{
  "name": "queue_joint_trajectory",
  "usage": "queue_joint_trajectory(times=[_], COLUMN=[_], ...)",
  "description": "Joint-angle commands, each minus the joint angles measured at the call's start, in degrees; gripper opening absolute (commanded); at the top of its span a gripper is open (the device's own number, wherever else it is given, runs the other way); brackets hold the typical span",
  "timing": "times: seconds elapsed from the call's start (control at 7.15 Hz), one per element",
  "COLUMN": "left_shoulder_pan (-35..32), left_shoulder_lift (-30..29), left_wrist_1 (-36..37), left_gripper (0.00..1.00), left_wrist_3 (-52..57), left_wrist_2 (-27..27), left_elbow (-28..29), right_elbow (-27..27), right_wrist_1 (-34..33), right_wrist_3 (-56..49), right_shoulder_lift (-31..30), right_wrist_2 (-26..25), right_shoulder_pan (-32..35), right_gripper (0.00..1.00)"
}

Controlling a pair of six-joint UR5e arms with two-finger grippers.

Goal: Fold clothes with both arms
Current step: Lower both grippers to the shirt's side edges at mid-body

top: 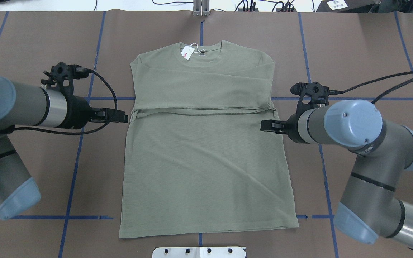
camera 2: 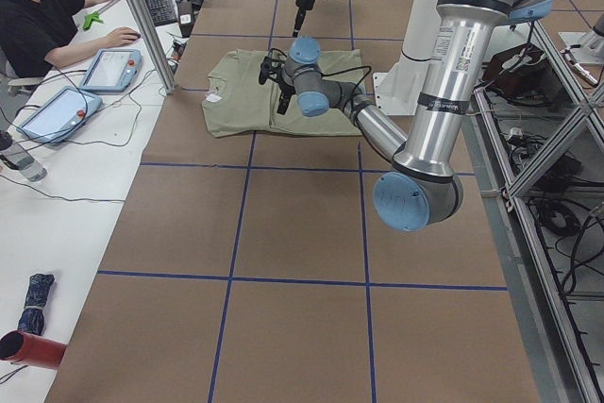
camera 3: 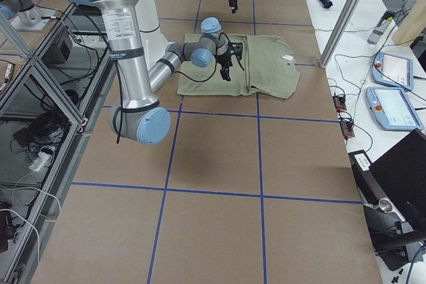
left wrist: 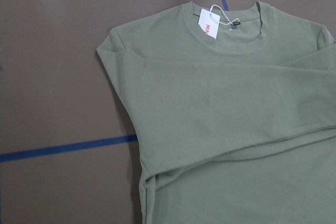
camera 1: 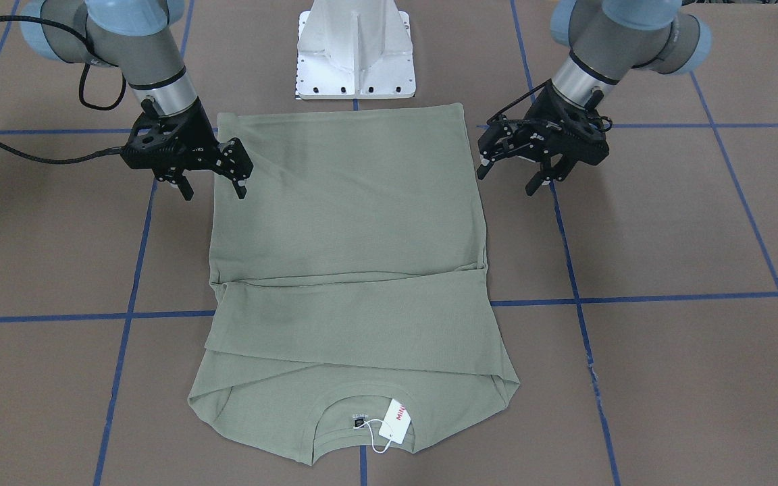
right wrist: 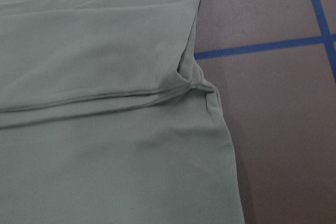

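The olive-green shirt (camera 1: 348, 202) lies flat on the brown table, collar away from the robot, with both long sleeves folded across the chest (top: 203, 86). Its white hang tag (camera 1: 396, 420) with red lettering sits at the collar and also shows in the overhead view (top: 186, 53) and the left wrist view (left wrist: 209, 23). My left gripper (camera 1: 505, 181) is open and empty, just off the shirt's side edge. My right gripper (camera 1: 214, 195) is open and empty at the opposite edge, one finger (camera 1: 240, 182) over the cloth. In the overhead view both the left gripper (top: 122, 117) and the right gripper (top: 265, 125) sit level with the sleeve fold.
The white pedestal base (camera 1: 355, 54) stands just behind the shirt's hem. Blue tape lines (top: 81, 150) cross the brown table cover. An operator (camera 2: 47, 16) sits at a side bench with tablets (camera 2: 111, 68). A black cable (camera 1: 17, 152) trails from the right wrist.
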Motion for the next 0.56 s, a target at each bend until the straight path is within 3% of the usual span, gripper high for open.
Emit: queue_joint_trajectory(times=[0.0, 0.14, 0.28, 0.42], left_shoulder_pan=[7.77, 10.51, 14.45, 18.75], left_shoulder_lift=[5.22, 11.18, 13.85, 14.31], left_wrist_1=[-5.04, -11.7, -13.08, -12.57], left_gripper=[1.0, 0.99, 0.92, 0.9], left_wrist_3=[-8.01, -11.54, -16.8, -21.03], left_wrist_2=[5.65, 7.43, 10.76, 12.88], left_elbow=[-0.52, -0.87, -2.62, -4.2], right_elbow=[4.78, 5.42, 6.29, 6.39], right_wrist_1=[0.54, 0.54, 2.54, 9.7], right_wrist_3=[6.4, 10.17, 11.08, 11.44], right_shoulder_lift=[-5.06, -5.78, -6.48, -11.45], right_wrist_2=[-6.27, -11.26, -12.44, -12.89], right_shoulder_pan=[-8.5, -13.07, -15.29, -16.35], right_gripper=[1.0, 1.0, 1.0, 0.98])
